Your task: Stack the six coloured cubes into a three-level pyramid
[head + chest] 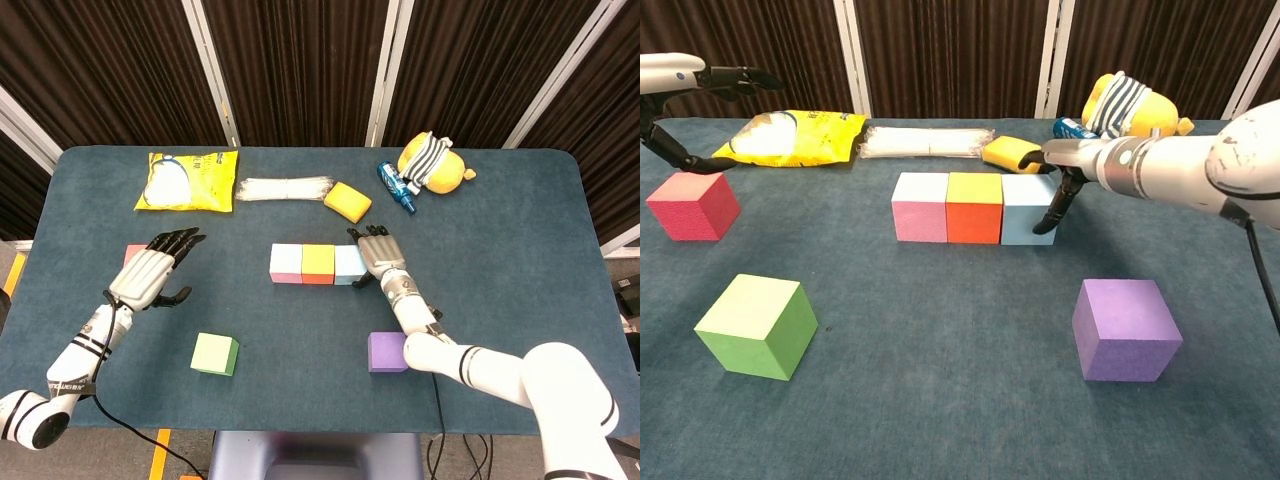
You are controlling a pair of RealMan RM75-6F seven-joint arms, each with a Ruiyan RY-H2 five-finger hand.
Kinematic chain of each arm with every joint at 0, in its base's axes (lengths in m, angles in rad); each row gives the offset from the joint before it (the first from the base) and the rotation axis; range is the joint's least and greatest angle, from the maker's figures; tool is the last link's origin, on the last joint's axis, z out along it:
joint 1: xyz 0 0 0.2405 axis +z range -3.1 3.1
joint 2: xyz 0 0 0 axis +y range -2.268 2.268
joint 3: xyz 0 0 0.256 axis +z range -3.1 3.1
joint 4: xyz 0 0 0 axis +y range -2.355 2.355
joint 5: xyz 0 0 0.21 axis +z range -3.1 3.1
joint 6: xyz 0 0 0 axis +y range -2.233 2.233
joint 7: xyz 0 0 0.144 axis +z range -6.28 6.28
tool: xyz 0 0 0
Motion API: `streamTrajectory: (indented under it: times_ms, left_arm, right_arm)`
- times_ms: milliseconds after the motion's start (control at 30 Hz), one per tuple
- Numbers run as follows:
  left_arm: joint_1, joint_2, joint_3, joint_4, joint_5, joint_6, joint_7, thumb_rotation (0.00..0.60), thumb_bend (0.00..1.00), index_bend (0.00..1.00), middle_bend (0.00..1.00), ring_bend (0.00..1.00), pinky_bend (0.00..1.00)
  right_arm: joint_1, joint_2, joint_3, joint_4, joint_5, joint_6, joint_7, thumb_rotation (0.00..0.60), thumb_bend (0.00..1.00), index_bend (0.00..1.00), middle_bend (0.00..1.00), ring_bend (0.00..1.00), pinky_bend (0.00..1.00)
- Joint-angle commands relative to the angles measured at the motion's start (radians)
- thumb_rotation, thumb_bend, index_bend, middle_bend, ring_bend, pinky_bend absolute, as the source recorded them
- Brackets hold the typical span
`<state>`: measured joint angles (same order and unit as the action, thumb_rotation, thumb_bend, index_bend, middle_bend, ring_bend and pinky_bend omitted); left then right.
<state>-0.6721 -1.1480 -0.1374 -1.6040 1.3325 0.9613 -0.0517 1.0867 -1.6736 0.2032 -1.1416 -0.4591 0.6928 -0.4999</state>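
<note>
Right robot hand [378, 254] empty, fingers spread, touching light blue cube [350, 264] mid-frame; yellow sponge [347, 201], white bundle [287, 188] just above. Left robot hand [152, 270] open over red cube [693, 205], left edge.

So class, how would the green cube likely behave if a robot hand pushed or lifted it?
The green cube sits flat on the cloth-covered table, so it should slide, not roll. Its matte faces probably grip well. It looks foam-like, perhaps light.

Glossy white arm shells with black joint bands — silver-grey hands [148, 272], black fingers [176, 238], thin black cables.
</note>
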Motion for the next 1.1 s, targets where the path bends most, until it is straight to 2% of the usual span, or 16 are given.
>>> streamTrajectory:
  times_ms: [33,100,333,433,600,767,867,1000,1100]
  left_arm:
    - [-0.003,0.003,-0.002,-0.003,0.000,-0.003,0.004,0.600,0.38,0.00,0.00,0.00,0.09]
    - [-0.002,0.006,-0.002,-0.006,0.002,-0.001,0.007,0.600,0.38,0.00,0.00,0.00,0.09]
    - [0.010,0.007,-0.001,-0.004,0.002,0.017,0.012,0.600,0.38,0.00,0.00,0.00,0.09]
    - [0.015,0.007,0.003,-0.005,-0.001,0.017,0.013,0.600,0.38,0.00,0.00,0.00,0.09]
    - [0.016,0.007,0.004,-0.010,-0.006,0.013,0.020,0.600,0.38,0.00,0.00,0.00,0.09]
    - [0.017,0.006,0.001,-0.014,-0.015,0.011,0.027,0.600,0.38,0.00,0.00,0.00,0.09]
    - [0.017,0.007,0.001,-0.014,-0.017,0.010,0.027,0.600,0.38,0.00,0.00,0.00,0.09]
    - [0.016,0.005,0.000,-0.001,-0.025,0.001,0.022,0.600,0.38,0.00,0.00,0.00,0.09]
    - [0.014,0.004,0.000,0.008,-0.027,-0.007,0.017,0.600,0.38,0.00,0.00,0.00,0.09]
  right_arm:
    - [-0.012,0.038,0.002,-0.053,-0.014,0.016,0.011,0.600,0.29,0.07,0.21,0.03,0.07]
    - [-0.023,0.075,0.002,-0.100,-0.025,0.026,0.017,0.600,0.29,0.03,0.16,0.00,0.05]
    - [-0.104,0.271,0.001,-0.316,-0.084,0.060,0.090,0.600,0.29,0.01,0.15,0.00,0.04]
    - [-0.130,0.307,-0.013,-0.329,-0.116,0.066,0.113,0.600,0.29,0.01,0.16,0.00,0.04]
    - [-0.120,0.274,-0.020,-0.238,-0.105,0.043,0.124,0.600,0.29,0.01,0.15,0.00,0.04]
    - [-0.075,0.182,-0.014,-0.091,-0.074,-0.005,0.119,0.600,0.29,0.02,0.15,0.00,0.04]
    - [-0.066,0.165,-0.013,-0.064,-0.066,-0.013,0.116,0.600,0.29,0.03,0.15,0.00,0.03]
    - [-0.007,0.037,0.000,0.117,-0.029,-0.075,0.109,0.600,0.29,0.05,0.15,0.00,0.02]
    - [0.009,-0.007,0.009,0.176,-0.028,-0.096,0.115,0.600,0.29,0.05,0.15,0.00,0.02]
